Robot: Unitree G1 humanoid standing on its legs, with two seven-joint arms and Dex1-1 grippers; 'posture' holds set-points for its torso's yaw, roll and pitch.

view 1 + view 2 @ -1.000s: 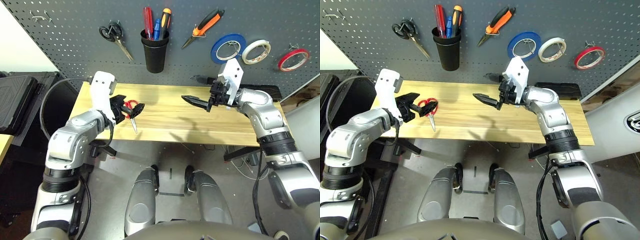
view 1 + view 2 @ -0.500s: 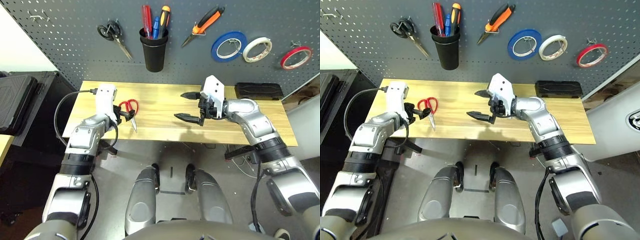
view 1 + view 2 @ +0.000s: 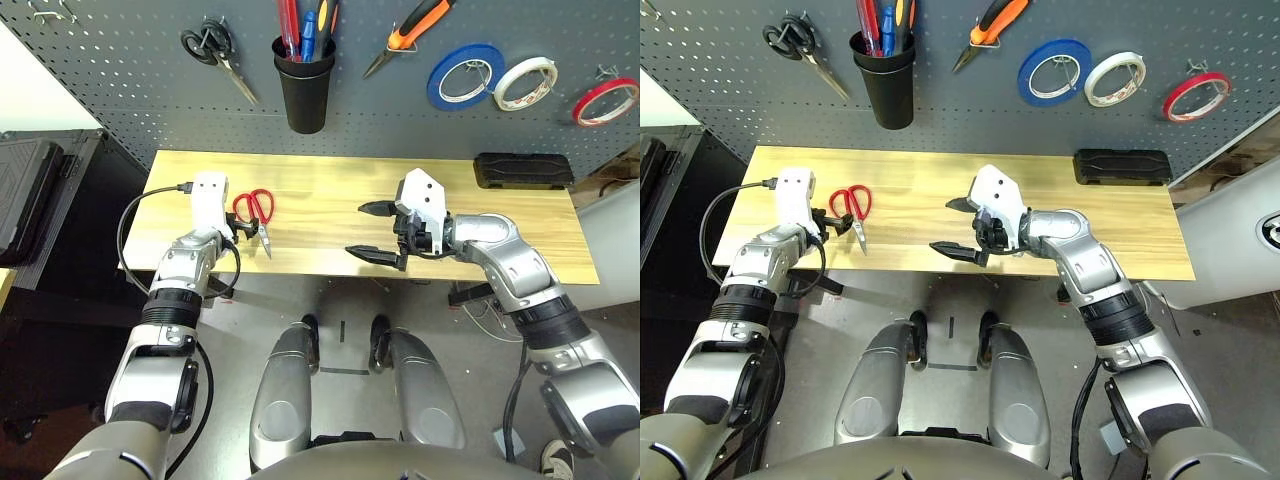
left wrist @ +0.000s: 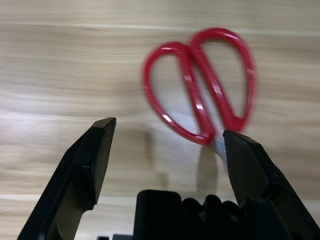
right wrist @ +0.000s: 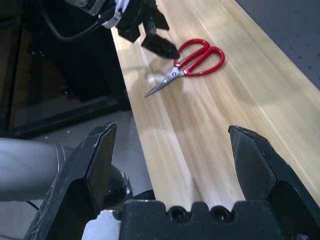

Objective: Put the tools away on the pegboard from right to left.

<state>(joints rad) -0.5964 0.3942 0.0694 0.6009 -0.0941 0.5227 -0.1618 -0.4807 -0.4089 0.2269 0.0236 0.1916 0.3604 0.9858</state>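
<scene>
Gaping wide and empty, the left gripper sits low over the table, with the red-handled scissors lying just ahead of its fingertips, handles toward the pegboard and blades toward the near edge. The right gripper, jaws also spread, hangs mid-table, well apart. My guess: the left arm, being nearer, takes them.

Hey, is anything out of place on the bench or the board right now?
Only the red-handled scissors: they lie flat on the table near its left end, while the other tools hang on the pegboard. The left gripper, jaws open, sits beside them. Nothing looks spilled or damaged.
</scene>
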